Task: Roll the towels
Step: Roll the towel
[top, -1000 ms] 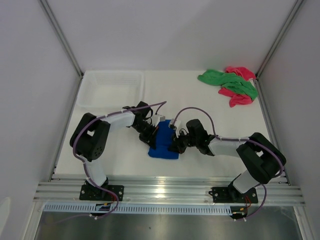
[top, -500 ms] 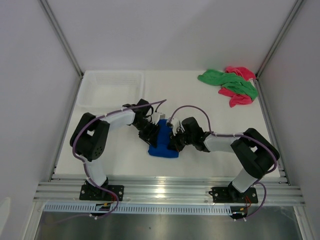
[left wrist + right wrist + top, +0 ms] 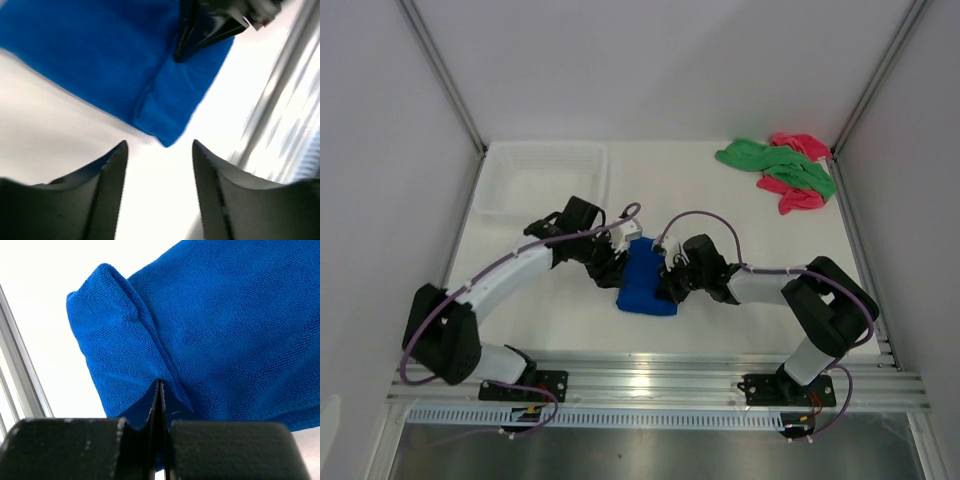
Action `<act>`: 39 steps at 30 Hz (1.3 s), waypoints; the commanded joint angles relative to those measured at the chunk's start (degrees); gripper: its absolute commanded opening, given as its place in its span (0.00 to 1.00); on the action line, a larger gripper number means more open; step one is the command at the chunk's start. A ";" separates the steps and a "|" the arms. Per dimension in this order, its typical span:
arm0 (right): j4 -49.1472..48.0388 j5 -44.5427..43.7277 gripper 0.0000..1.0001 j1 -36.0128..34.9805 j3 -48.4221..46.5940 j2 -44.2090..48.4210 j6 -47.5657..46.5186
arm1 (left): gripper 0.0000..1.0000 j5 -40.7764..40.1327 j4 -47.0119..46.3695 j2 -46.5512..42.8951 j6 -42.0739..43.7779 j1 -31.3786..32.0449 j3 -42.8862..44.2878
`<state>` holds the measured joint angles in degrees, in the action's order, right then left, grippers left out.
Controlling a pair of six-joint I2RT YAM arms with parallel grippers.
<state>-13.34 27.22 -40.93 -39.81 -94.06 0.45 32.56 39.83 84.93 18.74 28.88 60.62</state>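
The blue towel [image 3: 645,285] lies partly folded at the middle of the table, with a thick doubled edge [image 3: 107,315] toward the near side. My right gripper [image 3: 670,285] is shut, its tips [image 3: 160,382] pinching a crease of the blue towel [image 3: 225,315]. My left gripper [image 3: 610,265] stands open just left of the towel with nothing between its fingers [image 3: 159,145]; the towel's corner [image 3: 167,135] lies just ahead of them. The right gripper's dark fingers [image 3: 200,30] press on the cloth in the left wrist view. The green towel [image 3: 780,163] and pink towel [image 3: 798,197] lie bunched together at the far right corner.
A white plastic basket [image 3: 540,180] stands at the far left of the table. Metal rails [image 3: 660,380] run along the near edge. White walls close in both sides and the back.
My left gripper has opened, let go of the blue towel and risen above the table. The right gripper stays shut on the towel.
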 commanded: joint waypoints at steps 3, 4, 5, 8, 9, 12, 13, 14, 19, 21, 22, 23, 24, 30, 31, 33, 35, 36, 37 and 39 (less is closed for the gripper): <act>3.24 -4.55 0.04 -0.21 0.00 -0.68 0.34 | 0.62 -8.11 -16.96 -17.32 25.17 9.68 -15.86; 3.41 -4.72 0.04 -0.21 -0.09 -0.60 0.34 | 0.63 -9.95 -20.64 -19.77 27.38 12.83 -20.76; 3.59 -4.81 0.03 -0.12 -0.09 -0.60 0.08 | 0.63 -10.66 -21.72 -20.49 30.10 14.17 -22.02; 3.41 -4.72 0.03 -0.21 -0.26 -0.95 -0.18 | 0.63 -14.78 -25.59 -20.77 32.05 18.03 -25.63; 3.33 -4.46 0.04 -0.21 -0.35 -1.12 -0.18 | 0.64 -15.32 -25.86 -20.59 32.15 18.66 -26.07; 3.50 -4.20 0.03 -0.29 -0.88 -2.00 -0.01 | 0.64 -19.27 -28.75 -18.57 32.50 21.38 -26.87; 3.50 -4.20 0.03 -0.29 -0.88 -2.00 -0.01 | 0.64 -19.98 -29.20 -17.78 32.85 22.09 -26.70; 3.41 -4.20 0.03 -0.29 -0.79 -2.09 -0.01 | 0.63 -20.68 -29.63 -16.65 32.76 22.35 -26.52; 3.24 -4.02 0.03 -0.38 -0.88 -2.18 -0.18 | 0.64 -21.31 -29.81 -14.61 33.37 22.97 -26.52; 3.32 -4.11 0.03 -0.29 -0.97 -2.62 -0.18 | 0.64 -20.35 -29.03 -13.65 33.55 22.97 -26.61; 3.32 -4.11 0.03 -0.29 -0.97 -2.79 -0.18 | 0.63 -19.90 -28.50 -13.30 33.55 23.06 -26.52; 3.32 -3.85 0.03 -0.29 -1.06 -2.97 -0.18 | 0.63 -19.64 -27.97 -13.03 33.29 23.06 -26.52; 3.41 -3.67 0.03 -0.29 -1.23 -3.14 -0.18 | 0.62 -19.72 -27.71 -12.60 33.11 23.15 -26.69; 4.20 -3.14 0.03 -0.12 -1.41 -3.32 -0.18 | 0.63 -21.57 -28.05 -10.40 32.85 23.06 -26.96; 4.20 -3.05 0.03 -0.03 -1.32 -3.23 -0.18 | 0.63 -22.27 -28.84 -9.61 32.68 23.06 -26.96; 4.38 -2.70 0.03 0.06 -1.14 -3.15 -0.18 | 0.63 -23.15 -29.46 -8.64 32.41 23.06 -26.52; 4.64 -2.61 0.03 0.14 -1.06 -3.14 -0.18 | 0.62 -24.11 -29.73 -7.41 32.32 23.06 -26.34; 4.73 -2.27 0.03 0.15 -0.97 -2.97 -0.18 | 0.62 -24.38 -30.07 -7.23 32.50 23.06 -26.52; 4.73 -2.09 0.03 0.15 -0.97 -2.88 -0.18 | 0.61 -24.73 -30.34 -7.14 32.76 23.06 -26.69; 4.82 -1.65 0.03 0.23 -0.97 -2.88 -0.36 | 0.62 -25.17 -31.39 -7.05 33.02 23.06 -27.13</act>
<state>-12.86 27.38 -40.99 -40.86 -95.26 1.08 9.10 10.33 77.38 50.68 51.64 33.63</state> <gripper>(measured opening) 0.032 0.616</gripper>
